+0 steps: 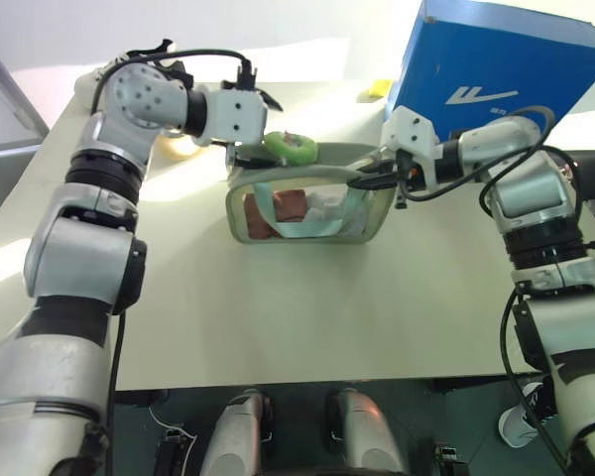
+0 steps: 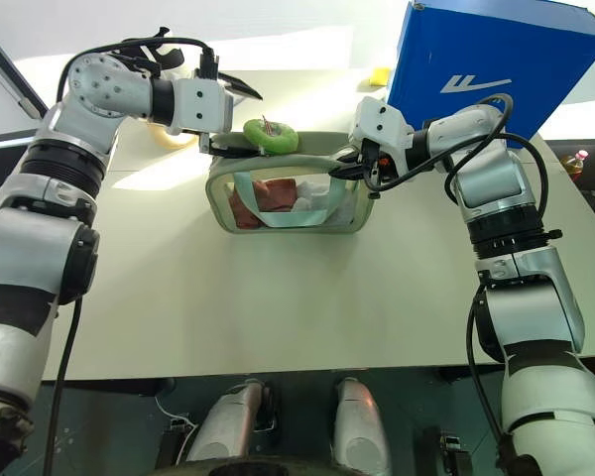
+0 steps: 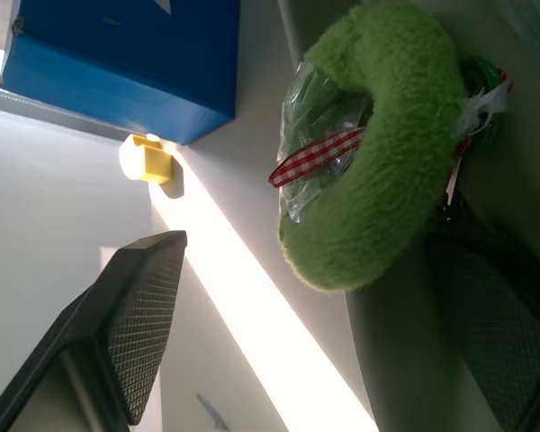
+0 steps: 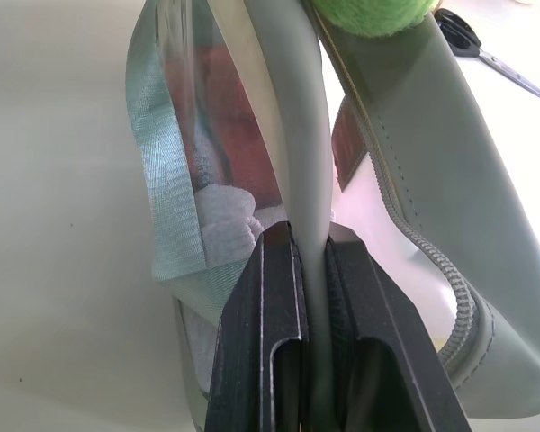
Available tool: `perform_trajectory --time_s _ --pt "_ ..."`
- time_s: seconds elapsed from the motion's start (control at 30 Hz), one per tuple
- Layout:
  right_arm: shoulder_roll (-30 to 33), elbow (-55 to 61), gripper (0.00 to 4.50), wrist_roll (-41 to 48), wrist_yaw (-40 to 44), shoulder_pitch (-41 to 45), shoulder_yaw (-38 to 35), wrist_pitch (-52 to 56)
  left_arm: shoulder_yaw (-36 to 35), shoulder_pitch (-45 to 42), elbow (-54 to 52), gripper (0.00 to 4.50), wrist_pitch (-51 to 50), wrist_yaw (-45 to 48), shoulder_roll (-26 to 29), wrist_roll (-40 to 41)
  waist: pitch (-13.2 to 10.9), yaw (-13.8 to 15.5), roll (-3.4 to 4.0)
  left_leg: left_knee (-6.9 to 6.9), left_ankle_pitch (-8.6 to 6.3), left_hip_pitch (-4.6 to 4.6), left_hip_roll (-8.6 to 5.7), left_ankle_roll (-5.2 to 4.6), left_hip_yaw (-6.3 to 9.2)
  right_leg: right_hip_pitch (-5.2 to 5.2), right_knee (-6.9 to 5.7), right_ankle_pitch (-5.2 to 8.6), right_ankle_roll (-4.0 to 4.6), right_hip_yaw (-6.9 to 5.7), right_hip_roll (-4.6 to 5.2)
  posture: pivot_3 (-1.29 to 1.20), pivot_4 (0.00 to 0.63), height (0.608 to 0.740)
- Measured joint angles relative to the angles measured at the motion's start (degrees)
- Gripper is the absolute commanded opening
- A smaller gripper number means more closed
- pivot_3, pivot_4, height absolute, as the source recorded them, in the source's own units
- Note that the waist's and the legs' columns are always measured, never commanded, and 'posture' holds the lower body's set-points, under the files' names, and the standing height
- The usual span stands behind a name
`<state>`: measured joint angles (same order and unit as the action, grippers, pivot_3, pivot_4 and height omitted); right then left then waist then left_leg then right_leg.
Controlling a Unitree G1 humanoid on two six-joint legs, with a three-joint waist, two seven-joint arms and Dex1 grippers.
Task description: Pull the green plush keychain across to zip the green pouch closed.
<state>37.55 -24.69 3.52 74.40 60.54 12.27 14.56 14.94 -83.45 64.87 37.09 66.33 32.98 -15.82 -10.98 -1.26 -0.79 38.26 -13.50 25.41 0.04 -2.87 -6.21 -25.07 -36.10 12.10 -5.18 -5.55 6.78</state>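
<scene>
Tabletop (image 1: 278,317): fuzzy lime ring-shaped green plush keychain (image 1: 291,148)

Pouch (image 1: 307,213), blue box (image 1: 496,74) on table (image 1: 278,317)

Green plush keychain (image 3: 378,153) with checked ribbon (image 3: 317,165), blue box (image 3: 126,63), yellow object (image 3: 151,159)

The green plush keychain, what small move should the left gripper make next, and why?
Probably move the left gripper back away from the green plush keychain. Its fingers stand open beside the plush, gripping nothing, while the right gripper is shut on the edge of the green pouch, steadying it. The zipper looks unzipped, so the pull is likely finished.
</scene>
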Motion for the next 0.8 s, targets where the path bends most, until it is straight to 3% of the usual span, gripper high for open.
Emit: perform_trajectory --time_s 0.23,0.37,0.43,0.53,0.67,0.8 --pt "0.0 -1.0 0.0 -0.1 0.1 0.4 0.0 -0.6 -0.9 -0.7 -1.2 4.46 -4.8 3.9 4.7 0.8 0.0 0.2 0.0 0.01 0.0 0.01 0.0 0.0 0.0 0.0 0.0 0.0 0.0 0.0 0.0 0.0 0.15 0.74" --pt "-0.5 -1.6 0.0 -0.1 0.1 0.8 0.0 -1.0 -6.3 0.7 -10.2 4.46 -18.0 10.5 5.6 9.2 0.0 0.1 0.01 0.0 0.01 0.05 0.01 0.01 -0.01 -0.03 0.0 0.0 0.0 0.0 0.0 0.0 0.15 0.74" --pt "-0.6 -1.8 0.0 -0.2 0.1 0.8 0.0 -1.1 -7.6 3.5 -16.6 4.46 -23.9 13.4 6.1 12.7 0.0 0.0 0.04 0.0 0.06 0.01 0.01 0.11 -0.01 -0.02 -0.04 0.01 0.0 0.02 0.0 0.0 0.15 0.74" --pt "-0.7 -2.2 0.0 -0.2 0.1 1.0 0.1 -1.2 -8.9 15.6 -33.3 4.46 -39.6 16.3 7.9 18.5 0.0 -0.1 0.1 0.01 0.16 -0.03 0.02 0.25 0.0 0.01 -0.1 0.01 0.01 0.04 -0.02 0.0 0.15 0.74" --pt "-0.6 -2.4 0.0 -0.4 0.1 1.1 0.1 -1.2 -9.1 23.4 -45.1 4.46 -49.7 15.6 9.9 20.9 0.0 0.1 0.09 0.03 0.17 0.0 0.02 0.27 0.0 0.03 -0.03 0.01 0.01 0.04 -0.04 0.0 0.15 0.74" --pt "-0.5 -2.4 0.0 -0.5 0.1 1.1 0.1 -1.1 -9.0 29.4 -52.5 4.46 -53.0 12.3 10.2 21.1 0.0 0.2 0.09 0.04 0.16 -0.08 0.01 0.26 0.03 0.13 -0.03 0.01 0.01 0.04 -0.03 0.0 0.15 0.74"
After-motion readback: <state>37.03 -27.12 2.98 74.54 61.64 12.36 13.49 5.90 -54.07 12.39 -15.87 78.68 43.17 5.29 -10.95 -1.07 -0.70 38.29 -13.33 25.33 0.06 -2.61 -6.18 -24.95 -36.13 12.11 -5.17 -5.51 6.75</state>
